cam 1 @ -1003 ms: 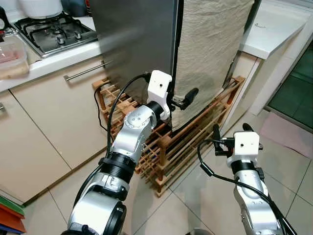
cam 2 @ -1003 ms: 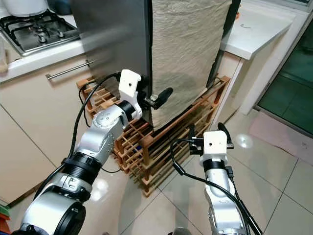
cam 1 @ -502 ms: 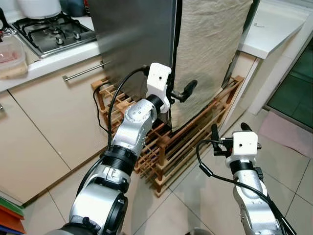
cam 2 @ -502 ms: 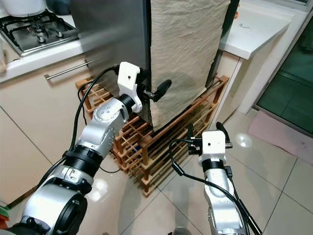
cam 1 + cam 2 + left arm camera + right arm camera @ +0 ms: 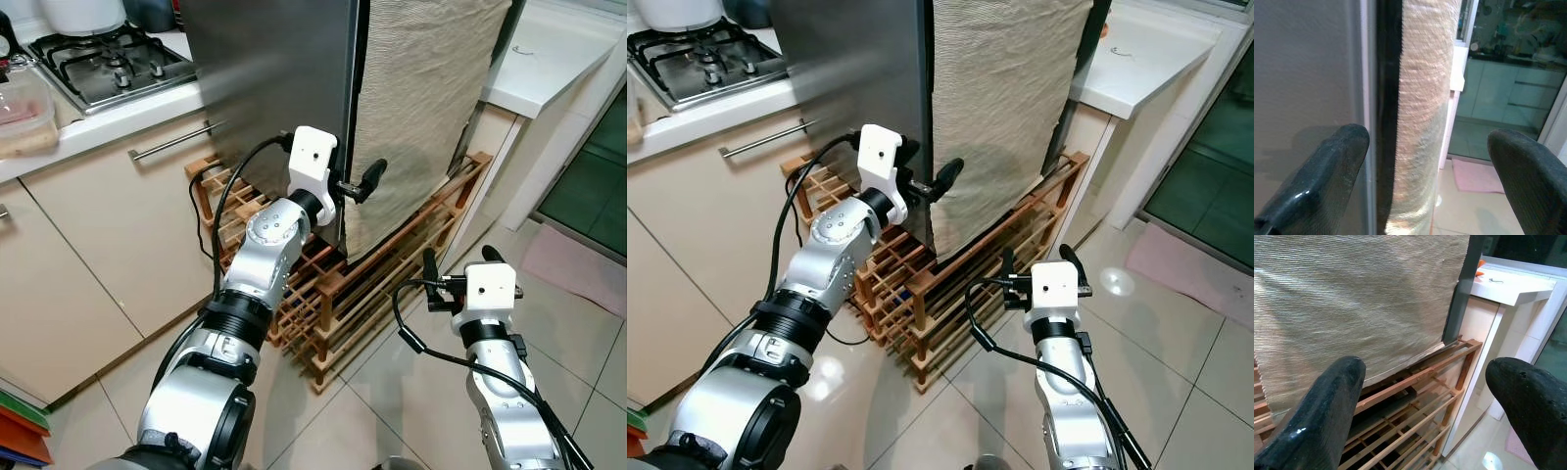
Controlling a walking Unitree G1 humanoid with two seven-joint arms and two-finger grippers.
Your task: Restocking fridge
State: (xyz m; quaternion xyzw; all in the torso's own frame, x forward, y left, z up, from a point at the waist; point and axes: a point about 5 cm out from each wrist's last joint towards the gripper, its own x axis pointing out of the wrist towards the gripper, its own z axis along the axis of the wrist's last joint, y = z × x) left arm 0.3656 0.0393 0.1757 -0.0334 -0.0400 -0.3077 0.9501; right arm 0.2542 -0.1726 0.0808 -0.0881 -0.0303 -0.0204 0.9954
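The fridge has a steel door point(image 5: 274, 69), shut, and a beige cloth point(image 5: 421, 98) hangs over its side. My left gripper point(image 5: 355, 184) is raised to the door's front corner and stands open. In the left wrist view one finger point(image 5: 1327, 166) lies against the steel face and the other finger point(image 5: 1528, 171) hangs beyond the cloth, with the dark door seam point(image 5: 1387, 112) between them. My right gripper point(image 5: 458, 262) hovers high above the floor, open and holding nothing. It faces the cloth and the wooden rack point(image 5: 1415, 382).
A wooden slatted rack point(image 5: 392, 264) stands at the fridge's foot. On the left is a counter with a gas hob point(image 5: 108, 59), a plastic container point(image 5: 24, 113) and cupboard fronts with a bar handle point(image 5: 171, 142). A white counter point(image 5: 549, 59) is at the right; a pink mat point(image 5: 578, 264) lies on the tiles.
My left gripper has shifted a little up and to the left, closer in on the door's edge. The right arm has barely moved.
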